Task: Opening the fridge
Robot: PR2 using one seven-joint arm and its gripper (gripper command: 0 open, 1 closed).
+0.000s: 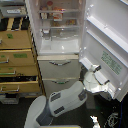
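Observation:
The tall white fridge (59, 67) stands in the middle of the exterior view. Its large upper door (107, 30) is swung wide open toward the exterior view's right, showing lit shelves (55, 22) with a few items. A green-and-white sticker (111, 63) sits low on the open door. Both lower drawers (57, 85) are shut. My white arm (65, 102) reaches up from the bottom, and my gripper (95, 70) is at the door's lower inner edge. The picture is too blurred to show how its fingers stand.
A tan wooden drawer cabinet (17, 55) stands against the fridge on the exterior view's left, with several drawers partly pulled out. Dark boxes (12, 22) rest on top of it. Cables (112, 120) lie on the dark floor at the bottom right.

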